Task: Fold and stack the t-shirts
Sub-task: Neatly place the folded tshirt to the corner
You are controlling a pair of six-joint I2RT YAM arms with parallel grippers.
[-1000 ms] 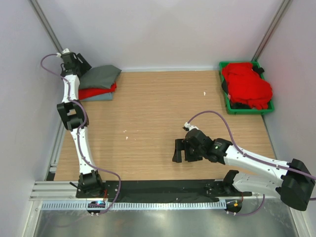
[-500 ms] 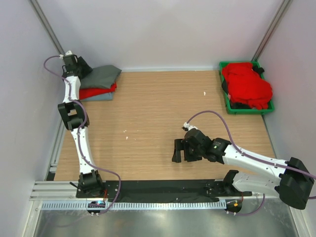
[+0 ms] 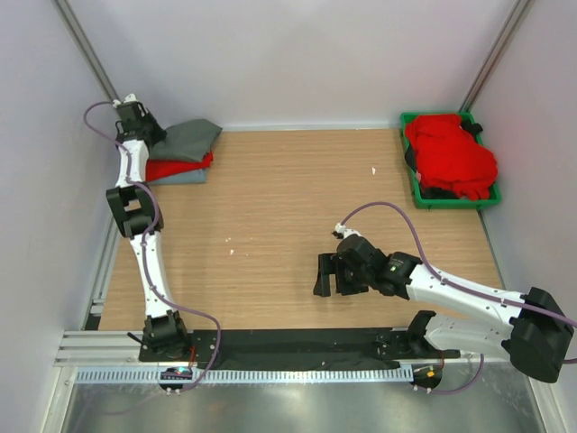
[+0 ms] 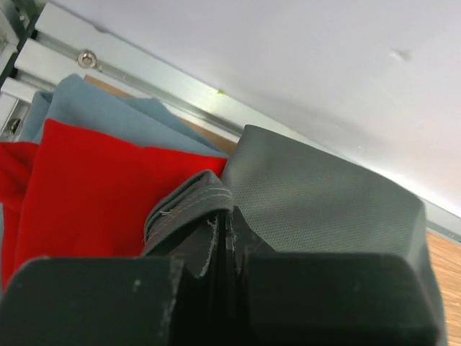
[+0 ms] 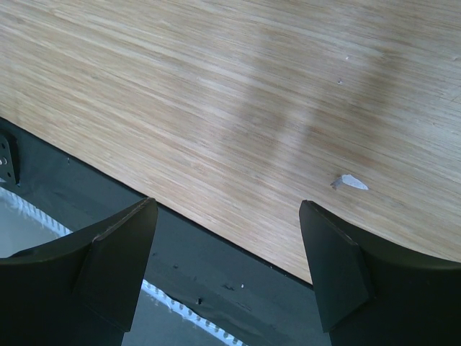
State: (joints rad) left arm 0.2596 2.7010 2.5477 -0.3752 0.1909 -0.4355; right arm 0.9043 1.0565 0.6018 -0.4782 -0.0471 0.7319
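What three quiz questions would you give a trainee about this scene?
1. True or false: the right gripper holds a shirt.
2. What tops the stack in the far left corner? A red shirt; B grey shirt; C blue-grey shirt.
3. Fill in: the loose red shirts lie in a green ___.

Key: 1 false, it is open over the bare table. 2 B. 3 bin.
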